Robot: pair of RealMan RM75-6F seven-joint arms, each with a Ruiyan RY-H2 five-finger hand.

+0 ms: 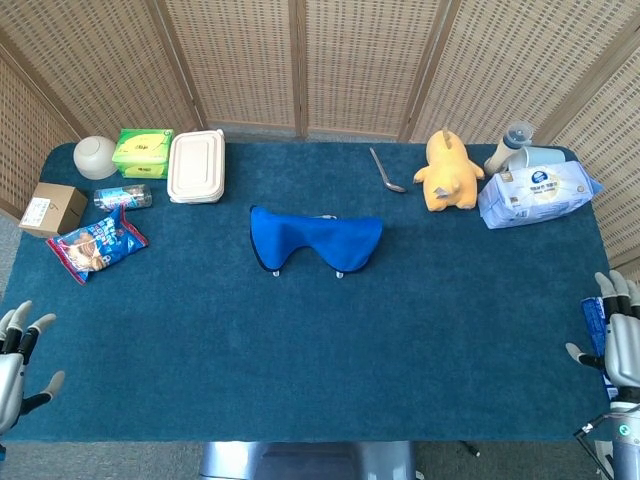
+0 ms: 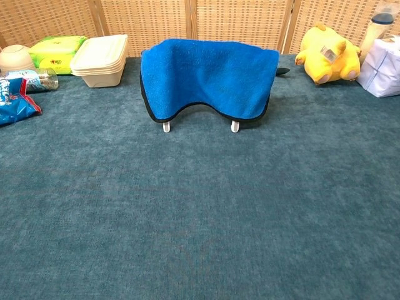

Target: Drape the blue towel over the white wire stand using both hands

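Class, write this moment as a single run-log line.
blue towel: draped over white wire stand | left hand: open, near table edge | right hand: open, near table edge

The blue towel (image 2: 209,75) hangs draped over the white wire stand (image 2: 166,127), covering it almost fully; only two white feet show below the towel's dark-trimmed, arched lower edge. The assembly stands upright at mid-worktop (image 1: 320,350).

A table (image 1: 300,350) covered in dark teal carpet is seen bearing a white wire stand (image 2: 235,126) draped with a blue towel (image 1: 315,238), flanked by a stacked food container (image 1: 196,166), a snack bag (image 1: 95,243), a cardboard box (image 1: 52,208), a spoon (image 1: 384,170), a yellow plush toy (image 1: 448,170) and a pack of wipes (image 1: 538,194).
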